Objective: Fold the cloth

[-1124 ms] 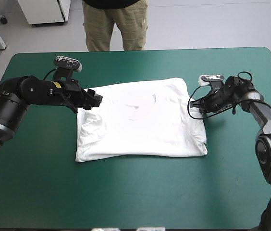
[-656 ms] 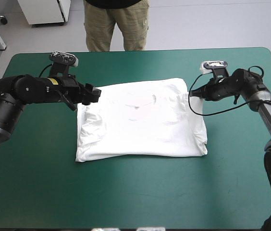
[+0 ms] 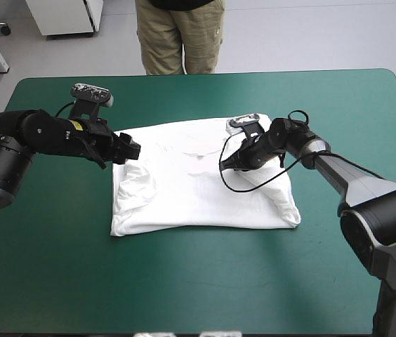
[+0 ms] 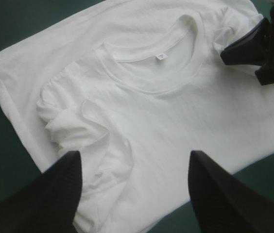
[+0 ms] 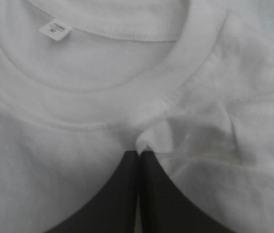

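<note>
The T-shirt [image 3: 205, 200] lies spread flat mid-table [image 3: 205, 281], the right gripper [image 5: 139, 153] pinching a small fold beside the collar [image 5: 93, 109], the left gripper [image 4: 133, 156] spread wide over the crumpled sleeve [image 4: 78, 126].

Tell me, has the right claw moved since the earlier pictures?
Yes. The right claw went from beside the T-shirt toward the left edge of the table, and is now over the T-shirt.

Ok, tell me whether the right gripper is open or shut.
Right gripper: shut on the T-shirt. Its fingers meet in one arch in the right wrist view, pinching cloth beside the collar.
</note>
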